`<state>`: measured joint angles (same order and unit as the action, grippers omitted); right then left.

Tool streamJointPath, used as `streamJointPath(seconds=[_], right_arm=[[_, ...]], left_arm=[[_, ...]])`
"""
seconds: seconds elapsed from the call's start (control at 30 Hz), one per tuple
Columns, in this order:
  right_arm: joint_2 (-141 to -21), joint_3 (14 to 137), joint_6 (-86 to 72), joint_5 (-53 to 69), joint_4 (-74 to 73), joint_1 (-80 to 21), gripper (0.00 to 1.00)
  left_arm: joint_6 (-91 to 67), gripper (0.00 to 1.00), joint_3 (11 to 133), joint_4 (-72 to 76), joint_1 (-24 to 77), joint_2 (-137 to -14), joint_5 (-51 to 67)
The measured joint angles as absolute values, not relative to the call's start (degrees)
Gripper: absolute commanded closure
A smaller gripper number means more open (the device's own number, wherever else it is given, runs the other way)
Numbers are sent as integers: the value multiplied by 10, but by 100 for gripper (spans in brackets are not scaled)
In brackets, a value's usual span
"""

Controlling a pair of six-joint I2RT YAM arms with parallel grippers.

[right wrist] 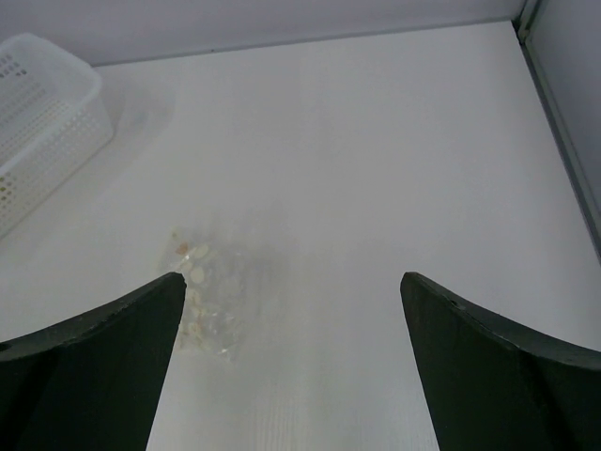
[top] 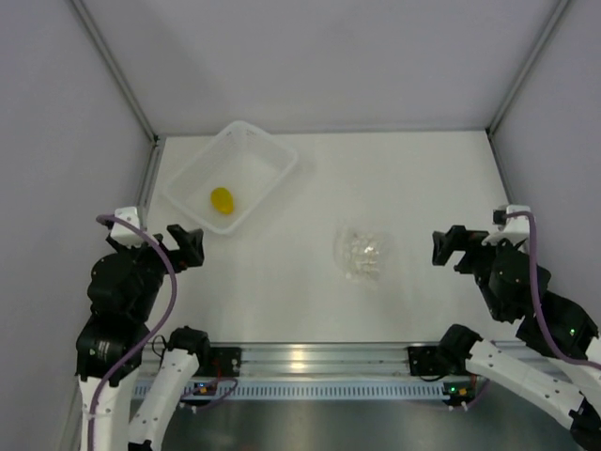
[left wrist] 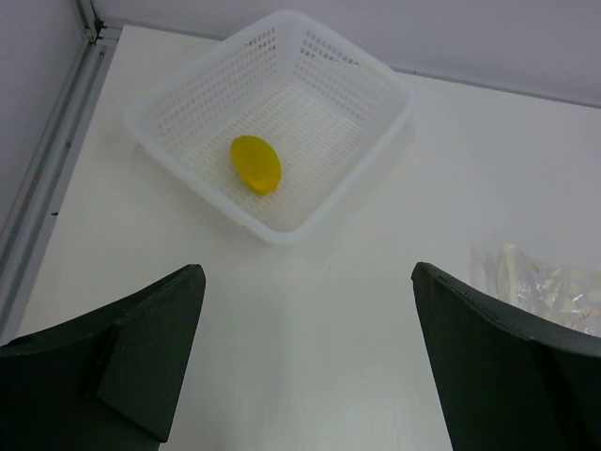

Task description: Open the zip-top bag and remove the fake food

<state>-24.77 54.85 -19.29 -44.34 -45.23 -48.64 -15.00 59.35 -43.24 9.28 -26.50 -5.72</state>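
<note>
Creases of the zip-top bag [top: 363, 253] barely show on the table [top: 423, 178]; left hand [top: 191, 246], right hand [top: 440, 247] gape wide

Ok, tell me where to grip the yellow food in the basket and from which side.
Pinch the fake food across its narrow middle, coming straight down from above. It lies flat on the floor of the basket, and the raised walls around it would likely block a sideways approach.

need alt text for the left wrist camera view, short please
A yellow fake food piece lies inside a white perforated basket on a white table, framed by the open left gripper. The crinkled clear zip-top bag lies on the table at the right edge, apart from the basket.
</note>
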Motion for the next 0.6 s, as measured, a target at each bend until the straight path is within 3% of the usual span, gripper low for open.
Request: streamJointPath(seconds=[0.33,0.6], right_arm=[[-158,549,-193,-409,-498,-486,1],[-164,553,-188,-405,-510,-486,1]], left_arm=[[-139,2,623,-551,93,-143,-48],[-153,2,618,-591,93,-112,-34]])
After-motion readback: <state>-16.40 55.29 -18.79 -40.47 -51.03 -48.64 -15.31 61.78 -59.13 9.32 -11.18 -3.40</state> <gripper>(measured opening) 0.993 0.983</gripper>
